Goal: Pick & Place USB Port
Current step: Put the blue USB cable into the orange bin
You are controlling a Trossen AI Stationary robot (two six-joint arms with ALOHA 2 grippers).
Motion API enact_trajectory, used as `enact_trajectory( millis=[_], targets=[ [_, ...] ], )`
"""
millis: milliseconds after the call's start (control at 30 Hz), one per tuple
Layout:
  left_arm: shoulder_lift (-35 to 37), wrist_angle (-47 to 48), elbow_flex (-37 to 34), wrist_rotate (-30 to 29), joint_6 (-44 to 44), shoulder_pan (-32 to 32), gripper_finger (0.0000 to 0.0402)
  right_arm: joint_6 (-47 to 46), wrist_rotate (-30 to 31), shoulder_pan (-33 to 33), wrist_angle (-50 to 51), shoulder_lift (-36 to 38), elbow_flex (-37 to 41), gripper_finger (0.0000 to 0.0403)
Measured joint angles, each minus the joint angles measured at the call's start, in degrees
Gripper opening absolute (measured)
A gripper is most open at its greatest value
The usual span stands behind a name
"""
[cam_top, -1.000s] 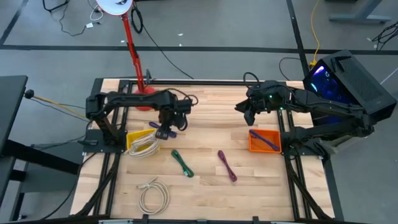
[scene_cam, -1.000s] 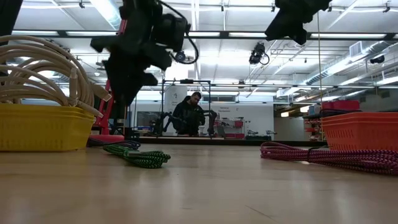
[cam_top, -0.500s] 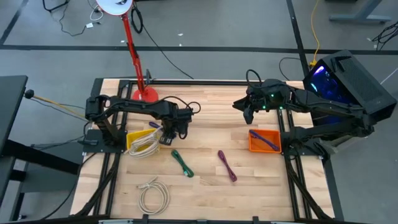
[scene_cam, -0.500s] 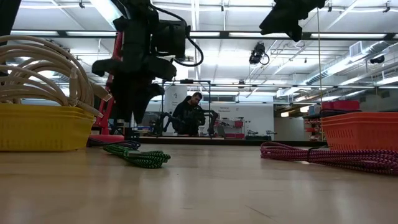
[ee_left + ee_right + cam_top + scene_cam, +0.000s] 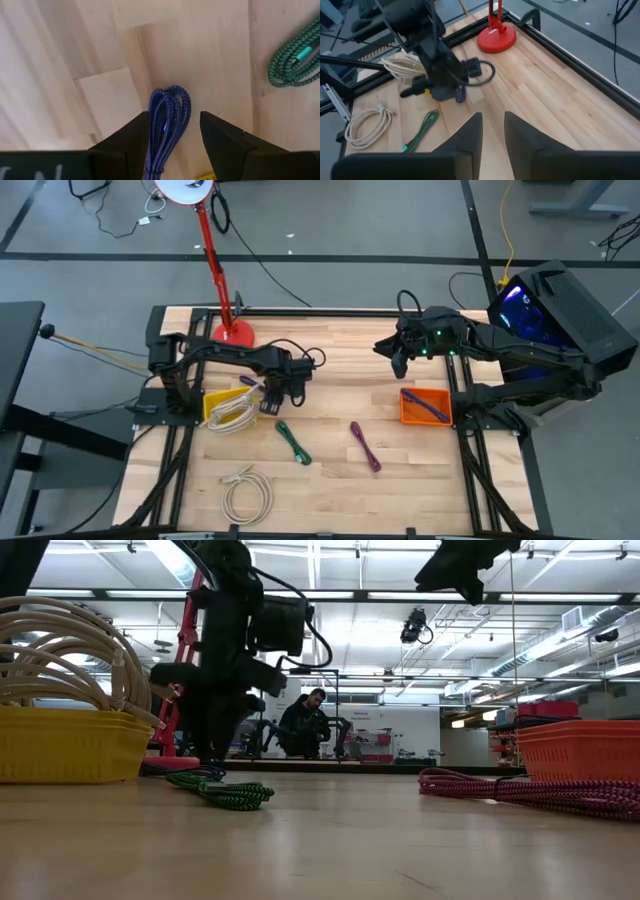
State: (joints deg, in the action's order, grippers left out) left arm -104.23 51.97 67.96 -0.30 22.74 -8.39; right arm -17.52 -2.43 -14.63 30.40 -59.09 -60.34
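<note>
Wooden surface [image 5: 330,370] here, butcher-block style, with a red lamp base [image 5: 232,333] at the far left and a big workshop behind, where a person [image 5: 303,726] sits way off in the back. Left gripper [image 5: 270,402] is down low just right of the yellow bin [image 5: 212,402], and its fingers [image 5: 220,140] are partly open on either side of a blue cable [image 5: 167,120] lying bundled on the wood, not pinching it as far as the wrist view shows. That blue bundle sits between the yellow bin and the green cable [image 5: 293,442], which is a bit nearer and to the right. Yellow bin has a white cable [image 5: 232,416] coiled in it, and another white coil [image 5: 246,492] lies loose at the near left. A magenta cable [image 5: 364,446] is near the middle, right of the green one. Orange bin [image 5: 412,413] on the right holds a purple cable [image 5: 426,406]. Right gripper [image 5: 397,361] hangs up in the air on the far right side, well above the wood, fingers [image 5: 470,135] only a little apart and nothing in them.
</note>
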Motion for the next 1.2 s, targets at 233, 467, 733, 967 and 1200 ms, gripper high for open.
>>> enact_trajectory(
  millis=[233, 467, 733, 967, 1200],
  targets=[
    [-3.86, 0.21, 0.0, 1.57, 0.28, 0.01, 0.0181, 0.0, -0.05, 0.0, -0.88, 0.0, 0.0, 0.0082],
    [-5.81, -0.87, 0.24, 0.01, 0.83, 0.03, 0.0141, 0.02, -0.05, 0.01, -0.84, 0.0, 0.02, 0.0082],
    [-6.13, -0.32, 3.11, 2.66, 0.27, 0.21, 0.0017, 0.51, 0.01, 0.0, -0.84, 0.0, 0.02, 0.0082],
    [-6.16, 7.16, 14.9, -4.2, -0.81, 0.23, 0.0017, 1.53, 1.63, 0.0, -0.59, 0.0, 0.02, 0.0082],
    [-6.13, 15.64, 38.51, -11.42, -1.65, -1.78, 0.0017, 2.08, 3.93, 0.0, 1.13, 0.0, 0.02, 0.0082]
  ],
)
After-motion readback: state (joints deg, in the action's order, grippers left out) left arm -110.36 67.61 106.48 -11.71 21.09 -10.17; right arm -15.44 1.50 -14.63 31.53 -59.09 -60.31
